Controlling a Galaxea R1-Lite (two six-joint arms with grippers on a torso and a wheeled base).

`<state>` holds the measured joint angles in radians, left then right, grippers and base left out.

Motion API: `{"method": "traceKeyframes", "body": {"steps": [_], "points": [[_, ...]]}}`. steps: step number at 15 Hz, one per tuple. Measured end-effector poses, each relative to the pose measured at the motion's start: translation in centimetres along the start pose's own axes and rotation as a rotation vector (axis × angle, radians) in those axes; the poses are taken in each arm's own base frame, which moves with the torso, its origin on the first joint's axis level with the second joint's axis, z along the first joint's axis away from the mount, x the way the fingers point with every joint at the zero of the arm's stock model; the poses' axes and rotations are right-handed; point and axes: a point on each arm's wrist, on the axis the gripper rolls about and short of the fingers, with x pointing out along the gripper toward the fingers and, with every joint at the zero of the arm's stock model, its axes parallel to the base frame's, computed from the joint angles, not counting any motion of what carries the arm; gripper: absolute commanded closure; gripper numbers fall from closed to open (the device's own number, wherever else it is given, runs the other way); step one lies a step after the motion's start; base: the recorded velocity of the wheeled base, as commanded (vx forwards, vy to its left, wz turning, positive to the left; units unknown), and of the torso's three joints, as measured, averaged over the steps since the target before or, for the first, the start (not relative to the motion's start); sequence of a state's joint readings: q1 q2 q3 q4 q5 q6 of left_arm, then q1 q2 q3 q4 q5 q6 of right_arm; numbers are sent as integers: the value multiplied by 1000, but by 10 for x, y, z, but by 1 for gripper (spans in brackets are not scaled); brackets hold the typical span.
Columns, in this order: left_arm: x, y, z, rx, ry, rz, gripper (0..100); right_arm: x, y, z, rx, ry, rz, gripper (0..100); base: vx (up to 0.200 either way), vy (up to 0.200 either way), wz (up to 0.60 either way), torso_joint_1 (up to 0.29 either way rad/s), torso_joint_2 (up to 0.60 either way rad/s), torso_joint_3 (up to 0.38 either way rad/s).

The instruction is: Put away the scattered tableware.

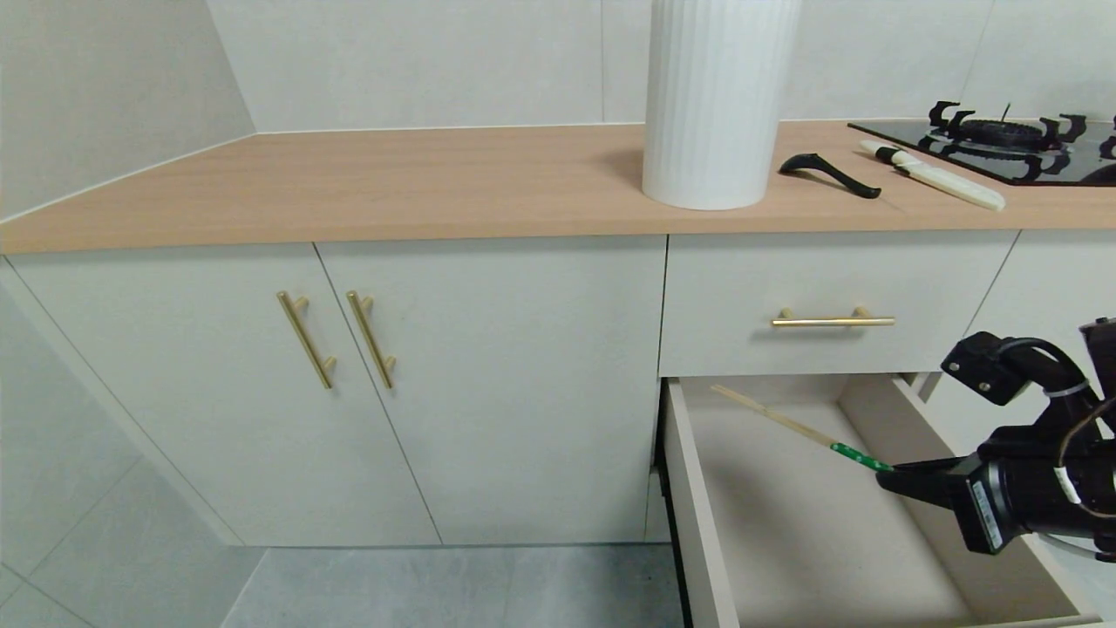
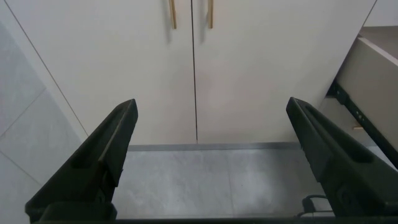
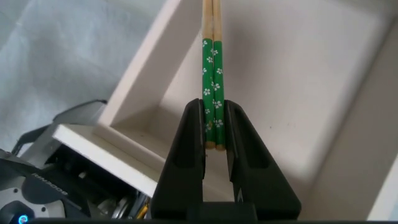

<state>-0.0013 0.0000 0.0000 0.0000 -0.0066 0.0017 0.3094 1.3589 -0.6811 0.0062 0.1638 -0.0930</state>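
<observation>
Because the task is to clear tableware away, the pair of chopsticks [image 1: 802, 427] matters most: it is held in the air over the open drawer [image 1: 689, 488], slanting from the right gripper [image 1: 898, 475] up toward the drawer's back left corner. The right wrist view shows the two sticks [image 3: 212, 74] lying side by side, with their green flowered ends pinched between the narrow jaws of that gripper [image 3: 214, 118]. Gripping the thick ends seems sensible, since it keeps the pair together and lets the thin tips go into the drawer first. The sticks do not appear to touch the drawer floor, so the judgement is that the placing step is under way and the release is not yet done. The tilt may mean the tips will land first and the pair could roll apart.

On the surface [image 1: 392, 183] above, a white knife [image 1: 937, 174] and a black-handled tool [image 1: 828, 173] lie near each other, between a tall white ribbed container [image 1: 715, 96] and the stove [image 1: 1003, 139]; they probably await the same drawer.

Off to the side, the left gripper [image 2: 211, 109] hangs low before the cabinet doors [image 2: 249, 62], jaws spread wide and carrying nothing.
</observation>
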Motion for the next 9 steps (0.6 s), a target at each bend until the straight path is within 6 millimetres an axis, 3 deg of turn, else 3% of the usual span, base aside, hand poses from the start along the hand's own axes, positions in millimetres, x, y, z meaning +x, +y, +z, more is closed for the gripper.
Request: {"method": "traceKeyframes", "body": {"steps": [6, 9], "points": [[0, 0, 0, 0, 0, -1, 0, 49, -10, -3, 47, 128, -89, 100, 0, 0, 0, 0, 0, 0], [0, 0, 0, 0, 0, -1, 0, 81, -6, 2, 184, 154, -139, 100, 0, 0, 0, 0, 0, 0]]}}
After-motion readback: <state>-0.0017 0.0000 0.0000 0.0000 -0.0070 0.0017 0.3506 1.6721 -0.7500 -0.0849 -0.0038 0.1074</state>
